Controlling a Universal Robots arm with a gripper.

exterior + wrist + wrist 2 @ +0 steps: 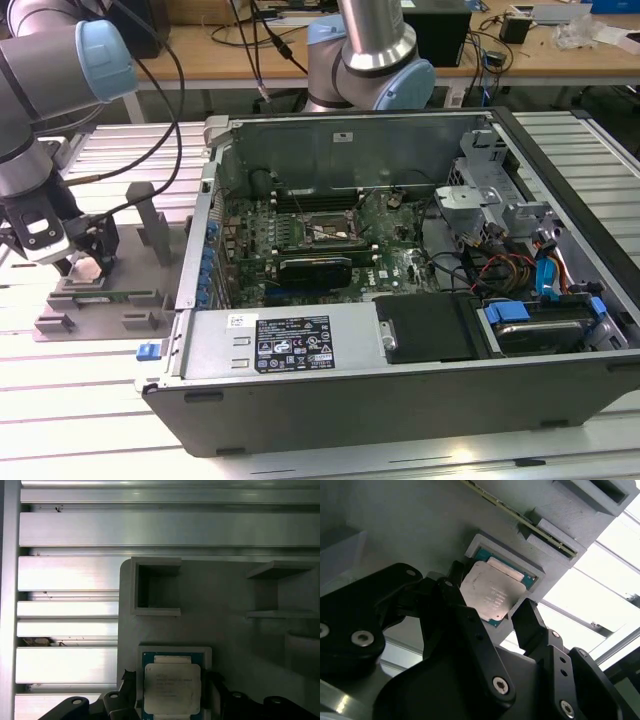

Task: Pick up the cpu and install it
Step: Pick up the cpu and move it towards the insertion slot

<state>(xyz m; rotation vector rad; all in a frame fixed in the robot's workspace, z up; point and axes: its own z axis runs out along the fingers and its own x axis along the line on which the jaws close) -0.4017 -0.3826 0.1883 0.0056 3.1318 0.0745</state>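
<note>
Silver lid up, the cpu (492, 595) lies flat in a shallow square pocket (479, 541) of a grey holder (225, 605). The pocket's raised rim hugs its green edge on all sides; I judge this keeps the chip squared and in a known place so I can come down on it straight.

My gripper (491, 592) is spread, with one of my black fingers (530, 622) on each side of the chip. In the first wrist view both fingers stand outside the pocket's rim, so I am straddling the cpu without pinching it. It has not been lifted.

In the exterior view the holder rests on the slatted metal table (80, 400), off the exterior view's left of the open computer case (400, 400). My gripper hangs low over it. The socket (325, 232) on the board inside the case is well apart from me.

As for writing, the chip's lid carries a few lines of fine dark print, too small for me to make out. A black label (293, 343) on the case's metal cover has blocks of print and symbols, also beyond reading.
</note>
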